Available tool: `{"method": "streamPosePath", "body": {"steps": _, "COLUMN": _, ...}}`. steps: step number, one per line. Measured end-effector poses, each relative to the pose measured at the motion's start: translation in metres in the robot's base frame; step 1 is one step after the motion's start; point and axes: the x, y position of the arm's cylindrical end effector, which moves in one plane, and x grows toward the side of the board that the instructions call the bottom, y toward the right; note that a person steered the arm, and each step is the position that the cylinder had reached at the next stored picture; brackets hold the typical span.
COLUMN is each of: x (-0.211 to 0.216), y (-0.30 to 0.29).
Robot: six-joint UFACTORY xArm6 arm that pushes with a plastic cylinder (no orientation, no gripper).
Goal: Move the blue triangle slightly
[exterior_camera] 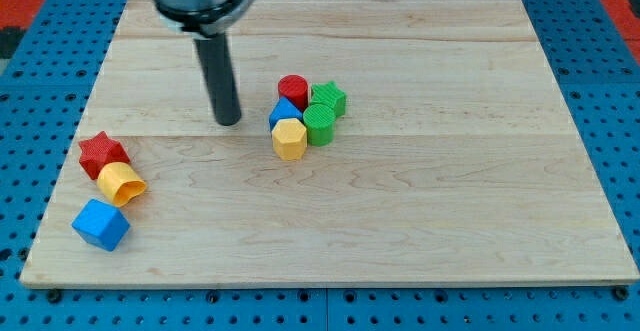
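The blue triangle [284,112] sits in a tight cluster near the board's middle, between a red cylinder [293,89] above it and a yellow hexagon [289,138] below it. A green cylinder [319,125] and a green star [328,98] press against its right side. My tip [229,121] rests on the board a short way to the view's left of the blue triangle, not touching any block.
At the view's lower left lie a red star [102,154], a yellow cylinder-like block [121,183] and a blue cube [101,224]. The wooden board [450,191] lies on a blue pegboard surface.
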Motion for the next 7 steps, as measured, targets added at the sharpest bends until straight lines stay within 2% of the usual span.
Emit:
{"method": "streamPosePath", "body": {"steps": 2, "x": 0.018, "y": 0.009}}
{"method": "streamPosePath", "body": {"steps": 3, "x": 0.02, "y": 0.033}}
{"method": "streamPosePath", "body": {"steps": 7, "x": 0.022, "y": 0.059}}
